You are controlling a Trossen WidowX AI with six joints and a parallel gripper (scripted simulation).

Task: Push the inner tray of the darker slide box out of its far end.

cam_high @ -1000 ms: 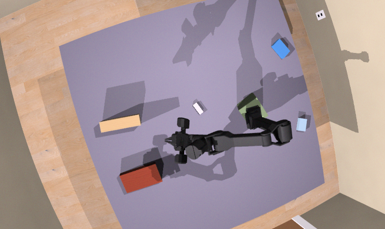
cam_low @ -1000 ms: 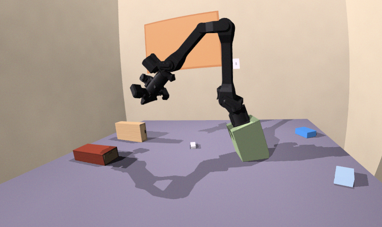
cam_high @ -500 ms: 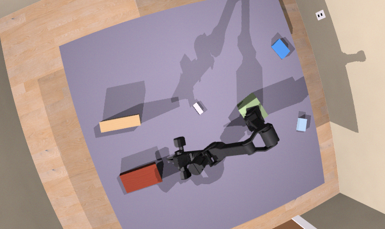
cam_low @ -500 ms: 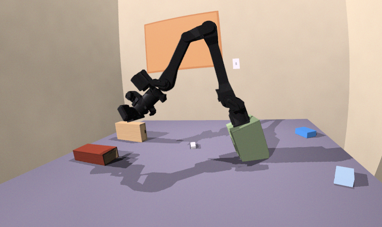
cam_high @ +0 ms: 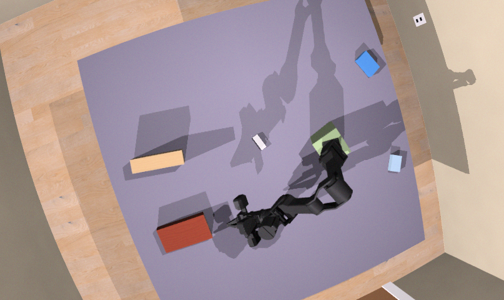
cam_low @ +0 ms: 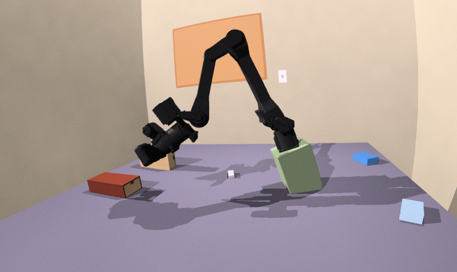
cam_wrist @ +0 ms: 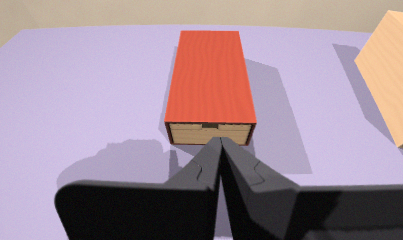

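Two slide boxes are seen on the purple mat: one dark red and one pale wood. Two blue blocks are counted, one bright blue and one light blue. One small white block is shown near the middle. One green pedestal and one black arm are pictured.

red box: matt wood grain; tray front: pale wood | gripper: matt black plastic
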